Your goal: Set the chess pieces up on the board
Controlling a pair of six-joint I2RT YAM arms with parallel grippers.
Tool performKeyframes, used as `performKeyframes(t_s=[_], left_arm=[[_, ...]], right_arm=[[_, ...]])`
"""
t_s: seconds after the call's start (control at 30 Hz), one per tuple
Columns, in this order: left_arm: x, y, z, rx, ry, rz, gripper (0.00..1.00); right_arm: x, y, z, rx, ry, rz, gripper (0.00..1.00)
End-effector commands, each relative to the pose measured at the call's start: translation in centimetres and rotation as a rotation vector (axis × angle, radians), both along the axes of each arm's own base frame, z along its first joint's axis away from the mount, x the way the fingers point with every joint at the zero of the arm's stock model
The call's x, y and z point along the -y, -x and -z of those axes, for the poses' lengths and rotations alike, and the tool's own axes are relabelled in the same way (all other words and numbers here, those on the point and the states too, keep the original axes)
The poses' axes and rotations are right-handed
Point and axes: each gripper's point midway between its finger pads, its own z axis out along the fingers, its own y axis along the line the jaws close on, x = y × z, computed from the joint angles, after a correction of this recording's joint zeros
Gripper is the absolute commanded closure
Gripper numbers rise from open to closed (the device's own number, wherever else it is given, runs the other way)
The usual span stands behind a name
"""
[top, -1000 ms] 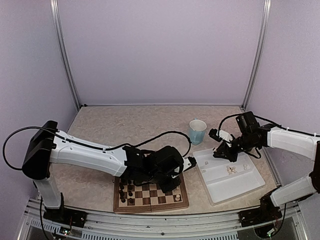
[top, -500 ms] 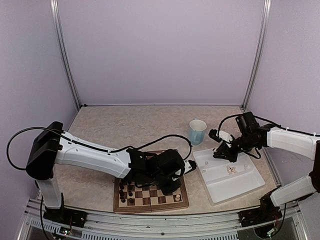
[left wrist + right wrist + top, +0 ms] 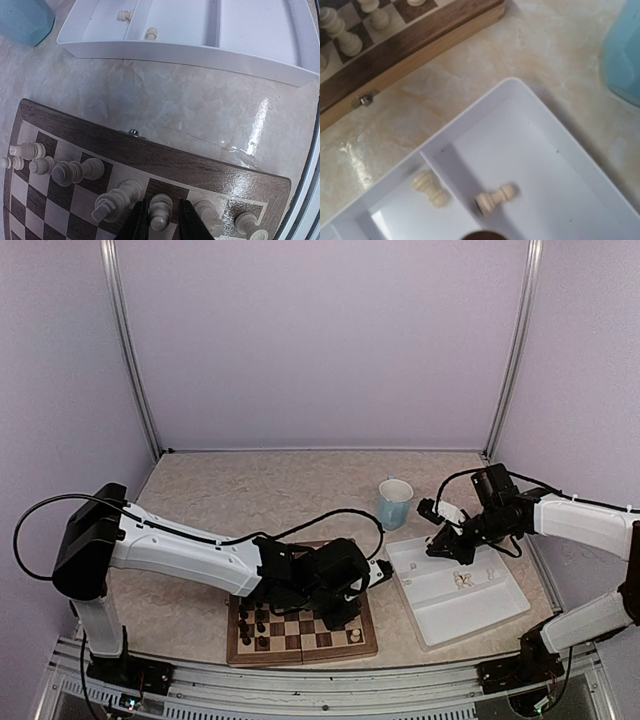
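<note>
The board (image 3: pixel 300 647) lies in front of the left arm. Several cream-white chess pieces (image 3: pixel 75 172) stand along its edge rows in the left wrist view. My left gripper (image 3: pixel 162 212) is low over the board (image 3: pixel 175 160). Its jaws stand slightly open on either side of an upright white bishop (image 3: pixel 160 209) that rests on a dark square. A thin gap shows at the right finger. My right gripper (image 3: pixel 441 547) hovers over the white tray (image 3: pixel 470 618). Its fingers are hidden in its wrist view. Two white pieces (image 3: pixel 495 197) lie on their sides below it.
A light blue cup (image 3: pixel 394 503) stands behind the tray's far corner. Dark pieces (image 3: pixel 252 625) fill the board's left rows. More white pieces (image 3: pixel 463 580) lie in the tray. The board's latch edge (image 3: pixel 365 99) faces the tray rim (image 3: pixel 470 112).
The left arm has shifted slightly down over the board, and its jaws have parted a little around the bishop. The right arm has not moved.
</note>
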Motion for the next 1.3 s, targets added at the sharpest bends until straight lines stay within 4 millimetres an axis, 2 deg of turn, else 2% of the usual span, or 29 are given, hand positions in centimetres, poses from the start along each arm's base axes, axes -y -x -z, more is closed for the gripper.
performKeyframes(t_s=[0.0, 0.17, 0.47, 0.67, 0.83, 1.03, 1.27], left_arm=[[0.8, -0.3, -3.5, 0.034, 0.079, -0.012, 0.74], [0.6, 0.0, -4.8, 0.031, 0.119, -0.014, 0.7], [0.1, 0.5, -7.0, 0.011, 0.185, -0.017, 0.7], [-0.3, -0.4, -8.3, -0.037, 0.25, -0.056, 0.73], [-1.0, -1.5, -7.2, -0.078, 0.241, -0.092, 0.79], [-1.0, -1.4, -5.1, -0.116, 0.195, -0.11, 0.71], [-1.0, -1.9, -2.8, -0.165, 0.15, -0.14, 0.7]], right_arm=[[0.1, 0.2, -0.3, -0.004, -0.016, -0.006, 0.95], [0.0, 0.4, -0.7, -0.002, -0.023, -0.016, 0.95], [-0.3, 0.4, -1.5, 0.0, -0.037, -0.032, 0.94], [-0.5, 0.5, -2.2, 0.006, -0.047, -0.049, 0.94], [-0.5, 0.7, -2.2, 0.011, -0.046, -0.059, 0.94], [-0.5, 1.1, -1.6, 0.001, -0.048, -0.06, 0.93], [-0.5, 1.2, -1.3, -0.004, -0.047, -0.062, 0.93]])
